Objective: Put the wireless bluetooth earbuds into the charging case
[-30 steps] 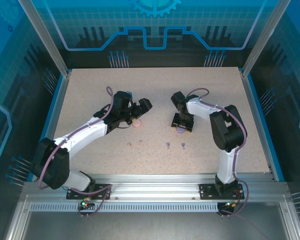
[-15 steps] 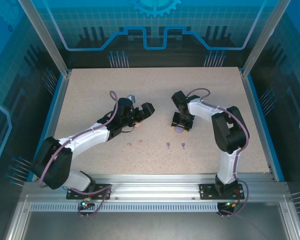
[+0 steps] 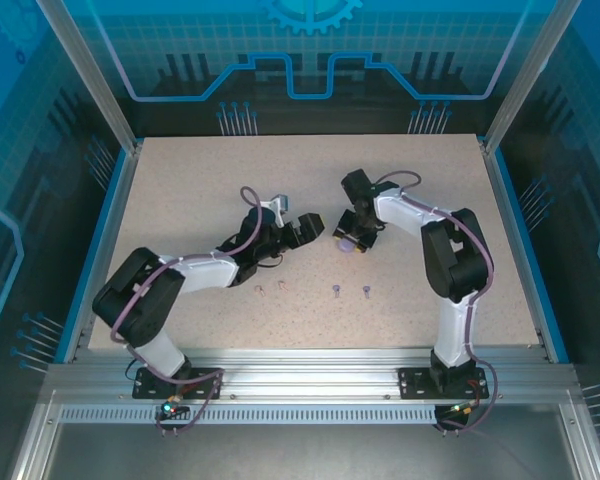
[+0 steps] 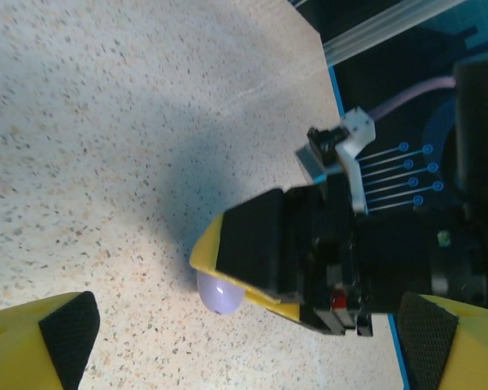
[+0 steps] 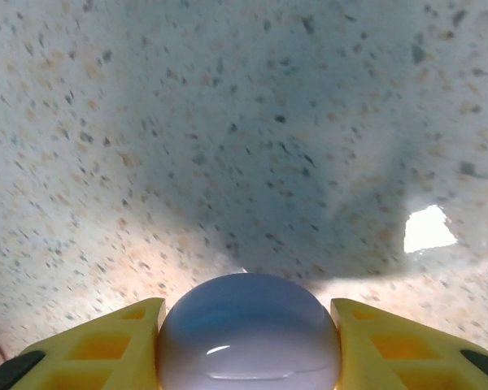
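Right tool [image 5: 247, 345] clamps purple case [image 5: 248, 313]; left tool [image 3: 305, 226] wide open; earbuds [image 3: 335, 290] axis unreadable.

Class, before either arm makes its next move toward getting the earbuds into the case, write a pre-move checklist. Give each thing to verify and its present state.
1. Right gripper holds the purple case: ok, a finger on each side.
2. Left gripper free to pick: ok, jaws wide open, nothing between them.
3. Case open to take earbuds: cannot tell; no opening is visible.
4. Earbuds reachable: ok, the pink earbuds and purple earbuds lie loose on the table, nearer the bases than both grippers.
5. Clearance between grippers: ok, but the gap is narrow.
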You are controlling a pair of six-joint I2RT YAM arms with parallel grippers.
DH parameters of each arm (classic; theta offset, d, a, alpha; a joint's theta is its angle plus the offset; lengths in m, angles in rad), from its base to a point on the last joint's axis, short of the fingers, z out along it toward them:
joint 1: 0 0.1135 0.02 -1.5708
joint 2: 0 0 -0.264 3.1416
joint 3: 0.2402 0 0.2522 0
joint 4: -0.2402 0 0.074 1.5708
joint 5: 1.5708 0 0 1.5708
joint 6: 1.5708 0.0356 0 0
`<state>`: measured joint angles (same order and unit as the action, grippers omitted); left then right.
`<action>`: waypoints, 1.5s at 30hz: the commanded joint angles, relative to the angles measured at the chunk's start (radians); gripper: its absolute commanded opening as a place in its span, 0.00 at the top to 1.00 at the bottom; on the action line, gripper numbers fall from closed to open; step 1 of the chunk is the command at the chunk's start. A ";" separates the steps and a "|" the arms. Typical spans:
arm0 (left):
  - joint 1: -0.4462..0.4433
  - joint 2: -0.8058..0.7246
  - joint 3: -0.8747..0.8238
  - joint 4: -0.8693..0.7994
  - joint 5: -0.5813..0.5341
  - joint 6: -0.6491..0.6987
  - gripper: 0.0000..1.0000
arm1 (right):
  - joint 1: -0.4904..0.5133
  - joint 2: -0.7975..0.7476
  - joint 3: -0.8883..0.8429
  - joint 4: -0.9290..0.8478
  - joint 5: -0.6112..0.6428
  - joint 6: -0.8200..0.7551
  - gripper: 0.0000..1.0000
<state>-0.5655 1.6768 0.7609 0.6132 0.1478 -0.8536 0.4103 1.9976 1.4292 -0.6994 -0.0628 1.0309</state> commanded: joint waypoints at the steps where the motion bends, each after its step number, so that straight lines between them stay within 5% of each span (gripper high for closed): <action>1: -0.019 0.051 0.004 0.132 0.052 0.045 0.01 | -0.024 0.039 0.046 0.011 -0.078 0.097 0.54; 12: -0.033 0.195 0.056 0.205 0.073 0.036 0.03 | -0.065 0.081 0.109 0.057 -0.182 0.240 0.54; 21: -0.034 0.309 0.144 0.247 0.077 -0.018 0.14 | -0.068 0.062 0.107 0.071 -0.209 0.269 0.54; 28: -0.034 0.361 0.192 0.256 0.095 -0.040 0.32 | -0.069 0.035 0.087 0.087 -0.223 0.283 0.54; 45: -0.034 0.417 0.231 0.280 0.074 -0.077 0.43 | -0.062 -0.030 0.064 0.098 -0.228 0.298 0.54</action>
<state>-0.5922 2.0689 0.9600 0.8597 0.2256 -0.9184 0.3496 2.0026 1.5082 -0.6037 -0.2707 1.3106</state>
